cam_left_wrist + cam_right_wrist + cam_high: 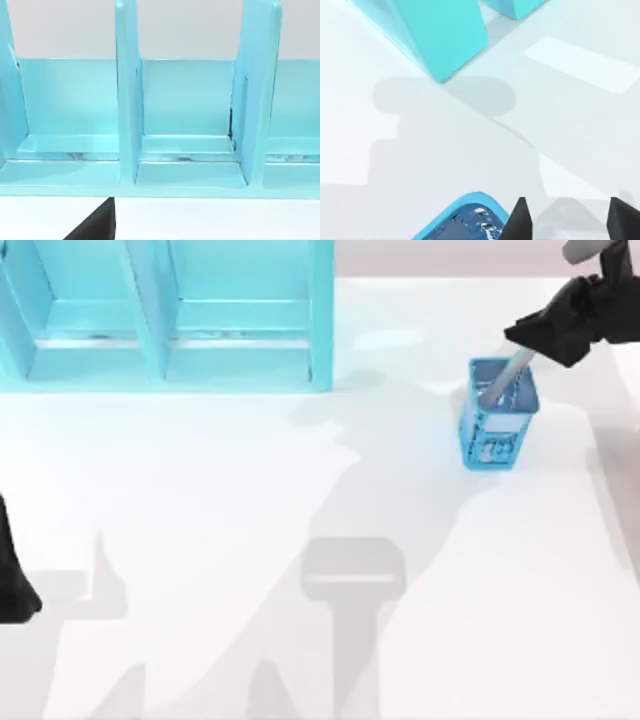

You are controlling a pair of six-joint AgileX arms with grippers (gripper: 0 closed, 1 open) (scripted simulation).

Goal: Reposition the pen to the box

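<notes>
The pen stands slanted in a blue mesh cup at the table's right. Its silvery-grey barrel rises out of the cup toward my right gripper. The pen's upper end runs in under the gripper and is hidden there. In the right wrist view the gripper is open, its two dark fingertips spread apart just past the cup's rim, with no pen showing between them. The box is a light blue rack with upright dividers at the back left. My left gripper is parked at the left edge.
The box's dividers form several open compartments facing the left wrist camera, and a corner of one wall shows in the right wrist view. White tabletop lies between the cup and the box, crossed by grey shadows.
</notes>
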